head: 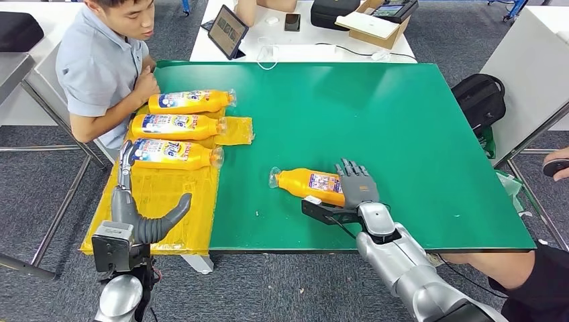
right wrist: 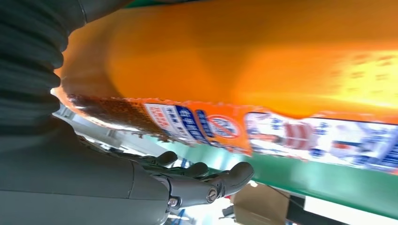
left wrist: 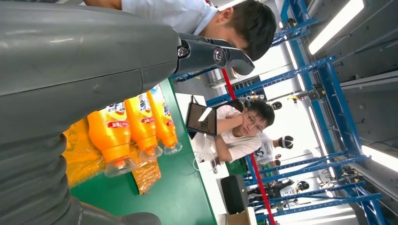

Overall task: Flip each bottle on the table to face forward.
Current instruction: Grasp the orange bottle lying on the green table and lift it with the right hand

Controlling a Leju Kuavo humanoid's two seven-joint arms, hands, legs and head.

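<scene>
Three orange bottles lie side by side on a yellow mat at the table's left, labels up: far, middle, near. They appear as well in the left wrist view. A fourth orange bottle lies alone on the green table, cap pointing left. My right hand lies against its base end, fingers straight, thumb along the near side; the bottle presses close to that hand. My left hand hovers over the mat with fingers spread, holding nothing.
A person sits at the table's left edge, close to the three bottles. Behind is a white table with a tablet and a cardboard box. A black backpack stands at the right; another person's leg is near the front right corner.
</scene>
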